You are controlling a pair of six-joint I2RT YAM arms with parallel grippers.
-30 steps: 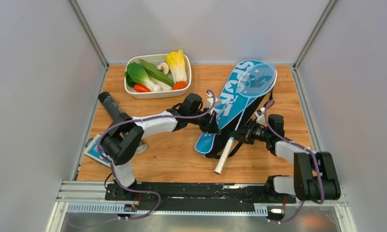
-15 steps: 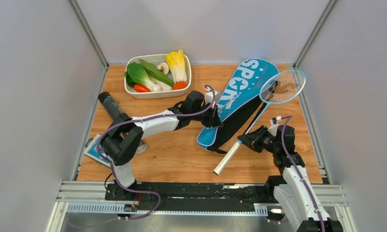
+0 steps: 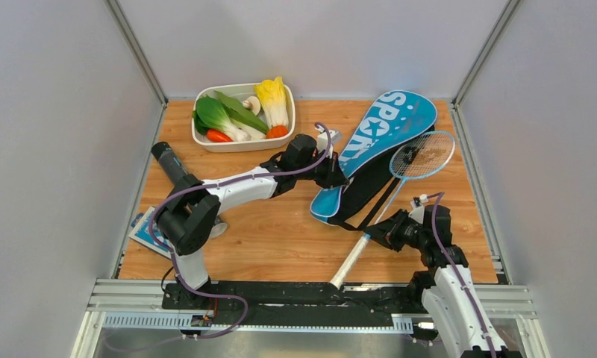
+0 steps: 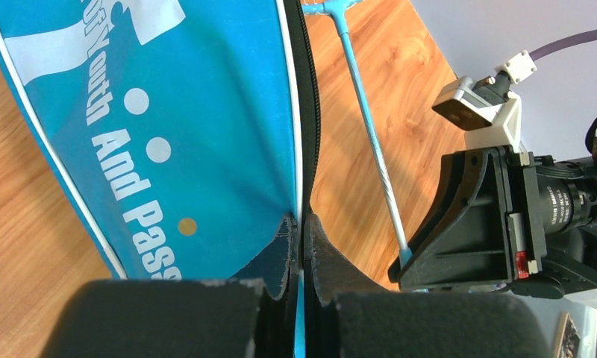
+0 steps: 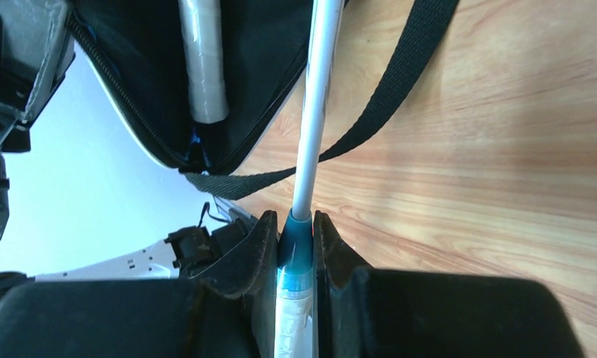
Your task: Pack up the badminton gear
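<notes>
The blue "SPORT" cover (image 3: 389, 123) lies at the back right, unzipped, with its black strap (image 5: 400, 82) trailing on the wood. My left gripper (image 3: 339, 177) is shut on the cover's edge (image 4: 301, 224) near its narrow end. My right gripper (image 3: 381, 235) is shut on a light-blue racket (image 3: 422, 154) at the blue collar above its white handle (image 5: 297, 231). It holds the racket beside the cover, head toward the back. A second racket's white handle (image 5: 202, 60) lies inside the open cover. The long black tube (image 3: 169, 160) lies at the left. No shuttlecock shows clearly.
A white tray of toy vegetables (image 3: 204, 141) stands at the back left. A small blue-and-white card (image 3: 142, 231) lies at the left edge, near the left arm's base. The held racket's handle end (image 3: 340, 280) reaches the table's near edge.
My right gripper has carried the racket off the cover, out to the right, then back toward the near edge. My left gripper has drawn the cover toward the back right.
</notes>
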